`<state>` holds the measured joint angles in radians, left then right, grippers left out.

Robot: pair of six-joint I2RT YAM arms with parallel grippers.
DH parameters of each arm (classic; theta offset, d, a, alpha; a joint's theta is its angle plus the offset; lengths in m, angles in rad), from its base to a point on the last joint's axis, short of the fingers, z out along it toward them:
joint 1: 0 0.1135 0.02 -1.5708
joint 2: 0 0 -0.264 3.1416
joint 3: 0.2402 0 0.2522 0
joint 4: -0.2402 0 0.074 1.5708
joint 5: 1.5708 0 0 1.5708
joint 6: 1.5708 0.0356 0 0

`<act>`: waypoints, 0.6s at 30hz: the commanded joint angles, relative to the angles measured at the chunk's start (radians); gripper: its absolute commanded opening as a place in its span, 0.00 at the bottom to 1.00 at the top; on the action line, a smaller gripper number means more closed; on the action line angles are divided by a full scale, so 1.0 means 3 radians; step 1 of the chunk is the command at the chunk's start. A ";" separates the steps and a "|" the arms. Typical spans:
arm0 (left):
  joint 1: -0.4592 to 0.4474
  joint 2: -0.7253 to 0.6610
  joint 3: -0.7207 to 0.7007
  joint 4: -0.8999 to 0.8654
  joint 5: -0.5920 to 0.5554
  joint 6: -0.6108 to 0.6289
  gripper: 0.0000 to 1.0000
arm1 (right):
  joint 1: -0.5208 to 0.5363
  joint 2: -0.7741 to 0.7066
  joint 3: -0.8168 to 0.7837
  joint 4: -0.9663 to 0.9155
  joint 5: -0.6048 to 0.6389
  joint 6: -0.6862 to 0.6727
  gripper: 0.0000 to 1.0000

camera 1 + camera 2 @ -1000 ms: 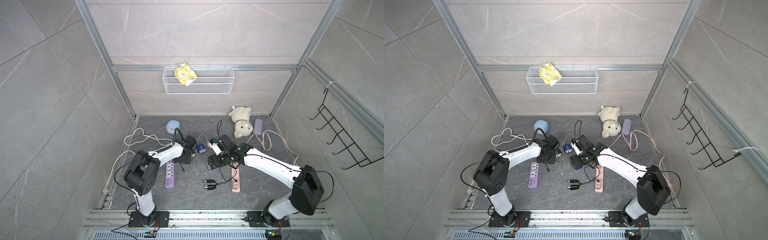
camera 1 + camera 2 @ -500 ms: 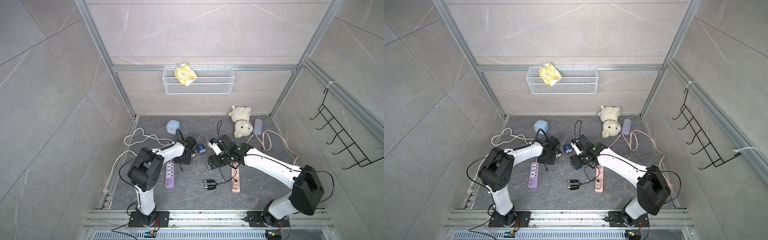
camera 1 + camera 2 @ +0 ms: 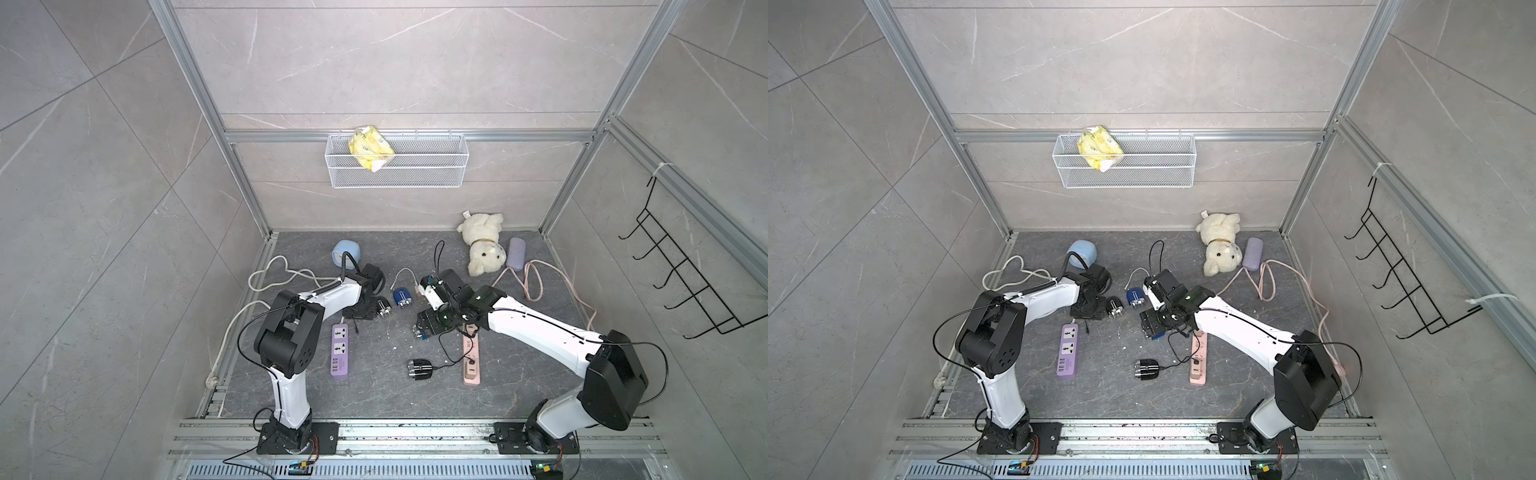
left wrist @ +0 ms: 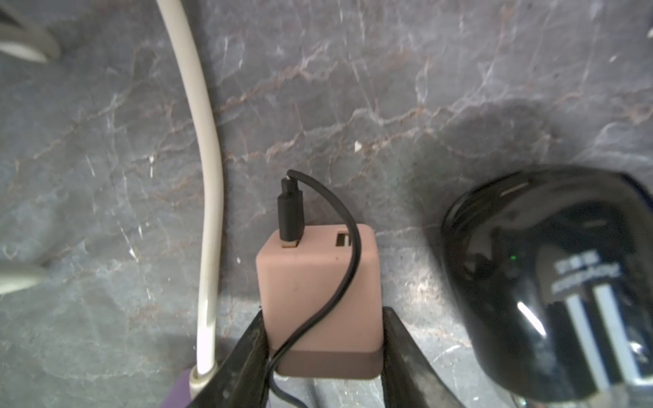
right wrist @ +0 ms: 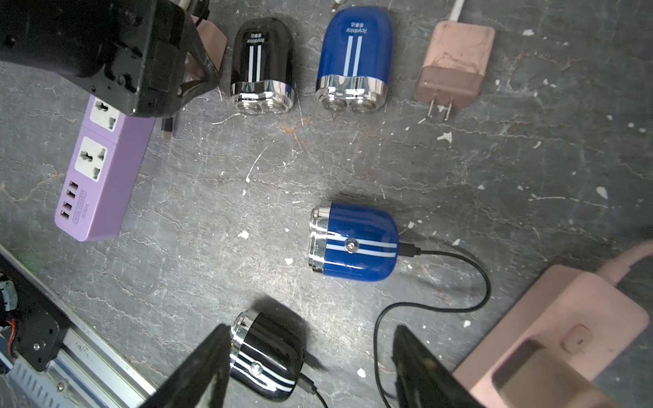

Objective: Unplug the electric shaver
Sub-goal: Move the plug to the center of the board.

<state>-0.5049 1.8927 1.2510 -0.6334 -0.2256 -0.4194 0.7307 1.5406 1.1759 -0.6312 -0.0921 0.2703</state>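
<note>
My left gripper (image 4: 324, 316) is shut on a pink charger block (image 4: 318, 282), one finger against each side, at the far end of the purple power strip (image 3: 340, 351). A black USB cable (image 4: 291, 212) is plugged into the block. A black electric shaver (image 4: 565, 282) lies right beside it, also seen as the black shaver (image 3: 383, 310). My right gripper (image 5: 311, 332) hangs open above the floor. Below it lie a blue shaver (image 5: 353, 242) and a second black shaver (image 5: 266, 356), each with a black cable plugged in.
A second blue shaver (image 5: 355, 60) and a loose pink charger (image 5: 454, 67) lie on the floor. A pink power strip (image 3: 472, 361) sits under my right arm. A plush bear (image 3: 482, 243), a purple case (image 3: 515, 253) and a blue cup (image 3: 345, 253) are at the back, with a wire basket (image 3: 397, 166) on the wall.
My left gripper's jaws have narrowed onto the pink charger block and the left arm's elbow has shifted. The right arm has not moved.
</note>
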 commanded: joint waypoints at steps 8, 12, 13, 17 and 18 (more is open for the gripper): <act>0.0006 0.0158 0.0208 -0.0010 0.0092 0.0135 0.62 | -0.0002 -0.0055 0.0003 -0.0059 0.0107 0.0060 0.73; -0.0003 -0.0020 0.0138 -0.0052 0.0053 0.0136 0.77 | -0.0002 -0.0165 -0.0036 -0.0055 0.0193 0.0088 0.74; -0.0016 -0.0071 0.0155 -0.0102 -0.0034 0.0137 0.78 | -0.0007 -0.0200 -0.0054 -0.0044 0.0209 0.0094 0.74; -0.0126 -0.0326 0.0231 -0.0264 -0.0197 0.0189 0.81 | -0.0055 -0.0380 -0.0150 -0.0026 0.0280 0.0156 0.75; -0.0155 -0.0404 0.0253 -0.0280 -0.0177 0.0219 0.82 | -0.0067 -0.0431 -0.0174 -0.0031 0.0304 0.0176 0.75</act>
<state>-0.5262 1.8736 1.2938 -0.6662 -0.2447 -0.3855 0.7235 1.4658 1.1461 -0.6319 -0.0387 0.2935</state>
